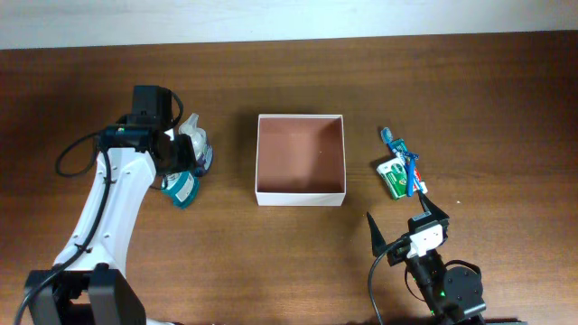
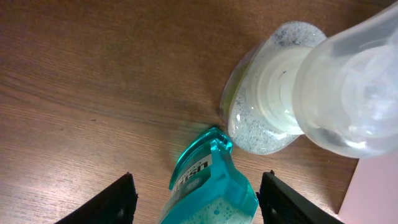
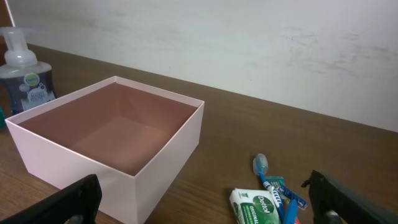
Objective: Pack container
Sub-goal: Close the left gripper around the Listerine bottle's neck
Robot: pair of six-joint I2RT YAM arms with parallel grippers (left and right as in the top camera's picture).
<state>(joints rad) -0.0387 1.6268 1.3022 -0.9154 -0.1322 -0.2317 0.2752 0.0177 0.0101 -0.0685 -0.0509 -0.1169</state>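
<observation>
Left gripper [image 2: 198, 186] points down at the table [image 1: 488, 90], fingers [image 2: 121, 202] spread on either side of a teal bottle [image 2: 205, 165] that stands upright on the wood. A gap shows at each finger, so nothing is pinched. Clear pump bottle [image 2: 292, 93] stands upright at 1 o'clock from the teal bottle, just beside it; can't tell if they touch. Right gripper [image 1: 395, 206] is raised above the table at about 5 o'clock from the container [image 1: 301, 196], fingers spread wide with nothing between them. Just past it at 12 o'clock lies a small green-and-white pack [image 1: 393, 181] with a blue toothbrush [image 1: 397, 149] lying across it, bristle end pointing toward 11 o'clock. Both are at 3 o'clock from the container, near its right wall but apart from it. Container is at table centre, square, open top, thin white walls, pinkish-brown floor in full view, flat on the wood. The left gripper and both bottles are at 9 o'clock from it, clear of its left wall. From the right wrist the pump bottle shows beyond the container's far left corner, and a pale wall [image 3: 249, 50] stands behind the table edge.
</observation>
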